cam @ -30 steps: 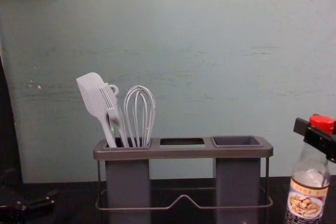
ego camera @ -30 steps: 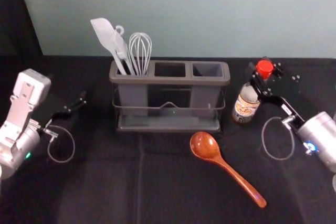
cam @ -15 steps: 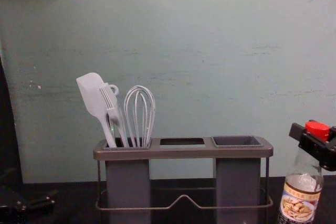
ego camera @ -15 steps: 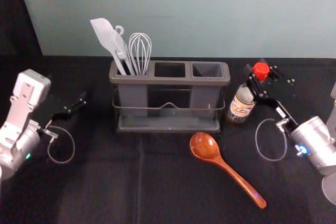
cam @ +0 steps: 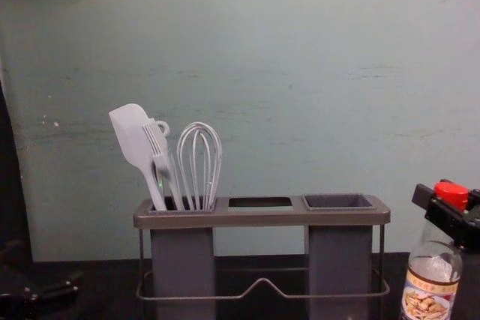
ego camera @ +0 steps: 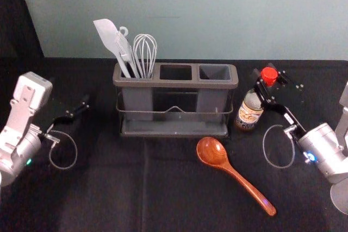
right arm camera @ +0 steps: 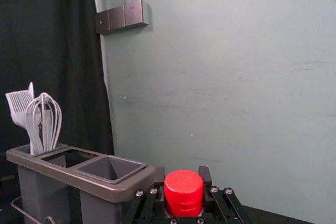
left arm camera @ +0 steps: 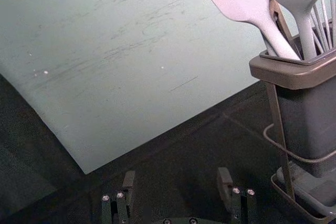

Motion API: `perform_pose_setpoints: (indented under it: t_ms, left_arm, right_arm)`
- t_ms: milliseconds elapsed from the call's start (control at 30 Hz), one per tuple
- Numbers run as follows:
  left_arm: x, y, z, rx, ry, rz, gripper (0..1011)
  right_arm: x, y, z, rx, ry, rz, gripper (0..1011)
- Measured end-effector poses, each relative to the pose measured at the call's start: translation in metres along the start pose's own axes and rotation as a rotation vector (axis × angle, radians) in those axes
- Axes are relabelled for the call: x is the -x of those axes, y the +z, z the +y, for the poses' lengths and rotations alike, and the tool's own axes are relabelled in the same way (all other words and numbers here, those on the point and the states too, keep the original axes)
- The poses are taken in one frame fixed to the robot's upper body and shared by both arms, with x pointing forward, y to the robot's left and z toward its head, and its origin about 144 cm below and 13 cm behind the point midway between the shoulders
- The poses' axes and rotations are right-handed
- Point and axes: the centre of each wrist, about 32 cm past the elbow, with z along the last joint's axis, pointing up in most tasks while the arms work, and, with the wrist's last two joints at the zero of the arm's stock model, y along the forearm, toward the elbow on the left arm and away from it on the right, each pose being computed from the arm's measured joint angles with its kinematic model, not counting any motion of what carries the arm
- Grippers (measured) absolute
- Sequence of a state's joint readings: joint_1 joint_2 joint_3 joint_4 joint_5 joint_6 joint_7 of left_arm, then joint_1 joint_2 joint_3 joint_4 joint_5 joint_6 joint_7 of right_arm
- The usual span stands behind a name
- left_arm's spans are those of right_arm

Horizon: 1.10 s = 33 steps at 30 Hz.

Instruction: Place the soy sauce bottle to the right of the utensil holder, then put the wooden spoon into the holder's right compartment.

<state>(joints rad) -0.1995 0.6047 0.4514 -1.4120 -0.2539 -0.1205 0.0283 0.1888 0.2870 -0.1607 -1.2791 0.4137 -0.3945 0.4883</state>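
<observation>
Bottle [ego camera: 249,113] pinched by the right gripper [ego camera: 269,76] at centre right appears nearly placed beside the holder [ego camera: 175,83], while the lower-right spoon [ego camera: 215,152] awaits insertion, left gripper [left arm camera: 176,176] spread at far left.

We see table [ego camera: 109,188] under black cloth, faint crease running from utensil holder toward near side. On cloth we find gray-brown utensil holder [ego camera: 174,83] standing upright, long side facing us, wire rail around its lower part. Just in front of holder's right end we see wooden spoon [ego camera: 216,155] lying flat, bowl hollow side up and nearest holder, handle slanting toward us and right. Right of holder, just beside it: soy sauce bottle [ego camera: 249,115]; we cannot tell if base touches cloth.
</observation>
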Motion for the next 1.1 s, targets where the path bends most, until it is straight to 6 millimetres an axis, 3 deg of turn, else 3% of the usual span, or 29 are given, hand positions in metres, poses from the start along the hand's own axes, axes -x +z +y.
perform_pose_setpoints:
  t_ms: [267,767,933,1100]
  left_arm:
    - [0.0,0.0,0.0,0.0,0.0,0.0,1000]
    - [0.0,0.0,0.0,0.0,0.0,0.0,1000]
    - [0.0,0.0,0.0,0.0,0.0,0.0,1000]
    - [0.0,0.0,0.0,0.0,0.0,0.0,1000]
  right_arm:
    - [-0.001,-0.003,0.001,0.002,-0.002,0.0,395]
    - [0.0,0.009,0.0,-0.024,-0.004,-0.018,870]
    - [0.002,0.021,-0.004,-0.048,-0.013,-0.041,982]
    - [0.008,0.032,-0.01,-0.049,-0.033,-0.069,1004]
